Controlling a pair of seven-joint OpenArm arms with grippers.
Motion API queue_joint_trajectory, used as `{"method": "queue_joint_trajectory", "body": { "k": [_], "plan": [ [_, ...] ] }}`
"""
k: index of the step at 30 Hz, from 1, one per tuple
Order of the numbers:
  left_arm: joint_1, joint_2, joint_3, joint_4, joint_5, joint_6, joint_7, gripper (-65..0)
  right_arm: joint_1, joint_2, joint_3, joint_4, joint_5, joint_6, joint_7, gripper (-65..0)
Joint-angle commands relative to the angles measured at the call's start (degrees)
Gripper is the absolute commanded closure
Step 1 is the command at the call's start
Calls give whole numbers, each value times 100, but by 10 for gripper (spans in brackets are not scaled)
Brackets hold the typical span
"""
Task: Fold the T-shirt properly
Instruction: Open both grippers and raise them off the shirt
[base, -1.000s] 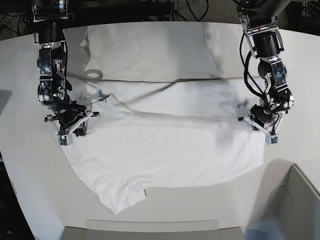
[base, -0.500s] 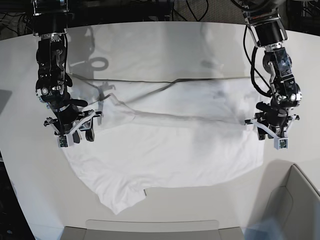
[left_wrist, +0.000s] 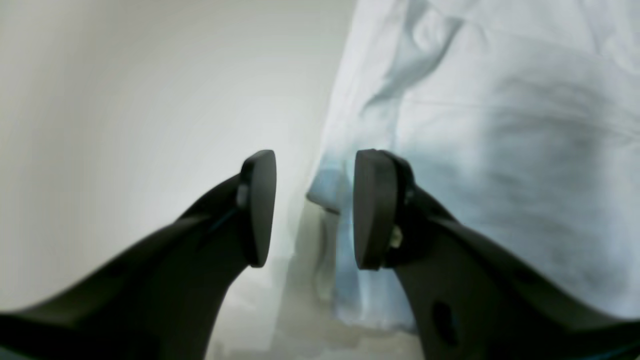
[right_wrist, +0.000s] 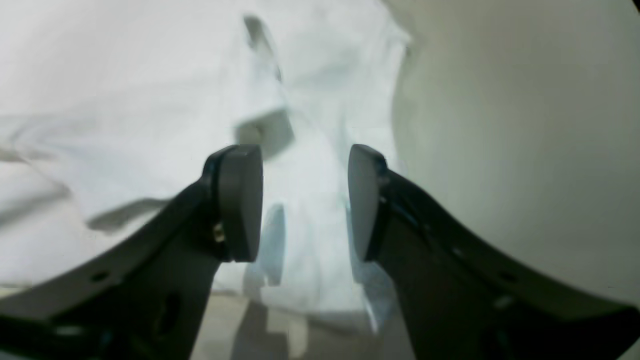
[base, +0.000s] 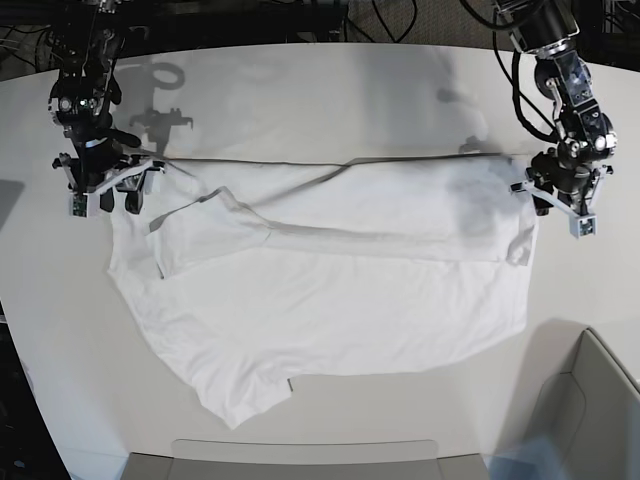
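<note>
Plain white wrinkled cotton T-shirt (base: 330, 290) spread mid-frame on the smooth white counter (base: 300, 90); one lengthwise fold laid. Left gripper (base: 560, 205) and right gripper (base: 105, 185) fingers released, empty. Further folds remain, likely.

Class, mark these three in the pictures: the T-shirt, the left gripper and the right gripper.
T-shirt (base: 330, 310), base view, on its flat lower panel.
Left gripper (left_wrist: 314, 210), left wrist view, midway between its open fingertips.
Right gripper (right_wrist: 305, 202), right wrist view, midway between its open fingertips.

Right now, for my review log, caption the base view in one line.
Both open grippers, left and right, hover over the far corners of the partly folded T-shirt.
</note>
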Motion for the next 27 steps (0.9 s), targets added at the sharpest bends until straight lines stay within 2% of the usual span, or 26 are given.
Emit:
{"method": "queue_joint_trajectory", "body": {
  "k": [1, 2, 5, 6, 12, 17, 21, 23, 27],
  "plan": [
    [-79, -111, -24, 101, 9, -20, -93, -263, -13, 53, 87, 105, 22, 23, 157, -276],
    [-79, -111, -24, 83, 9, -90, -93, -263, -48, 53, 139, 96, 22, 23, 157, -276],
    [-132, -111, -24, -119, 44, -636, -14, -263, -74, 44, 280, 52, 22, 23, 157, -276],
    [-141, -111, -50, -260, 44, -697, 56, -263, -74, 44, 306, 52, 22, 23, 157, -276],
    [-580, -137, -24, -1051, 44, -750, 56, -263, 66, 53, 298, -159, 22, 32, 157, -276],
    [-747, -137, -24, -1262, 35, -759, 47, -263, 277, 53, 289, -625, 13, 32, 157, -276],
    [-782, -137, 90, -1279, 53, -1154, 91, -259, 330, 97, 69, -889, 13, 32, 157, -276],
    [-774, -137, 363, -1279, 62, -1189, 65, -239, 330, 105, -98, -968, 4, 32, 157, -274],
    [-765, -137, 495, -1508, 62, -1189, 56, -171, 330, 105, -239, -1082, -5, 32, 157, -242]
  ]
}}
